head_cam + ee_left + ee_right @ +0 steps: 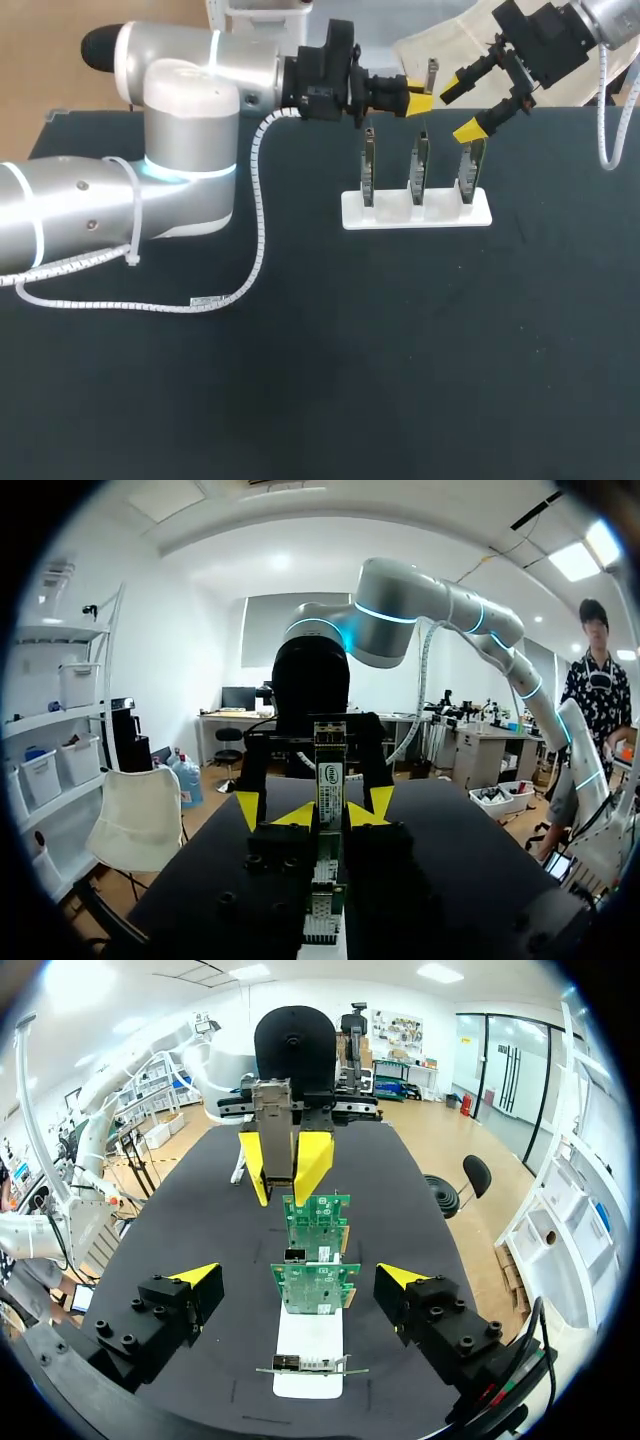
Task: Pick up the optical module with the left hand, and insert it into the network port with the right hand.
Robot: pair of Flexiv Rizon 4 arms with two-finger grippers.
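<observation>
On black table (400,350), white rack (417,213), three circuit boards (419,162)

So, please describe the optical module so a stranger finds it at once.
On the black table stands a white holder with three green boards. Near them, the left gripper holds the optical module: a grey metal bar, unlike the green boards.

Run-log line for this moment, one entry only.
phase: handover pending | left jaws: shut on optical module, above white stand | right jaws: open, facing module, not touching | insertion: not done
</observation>
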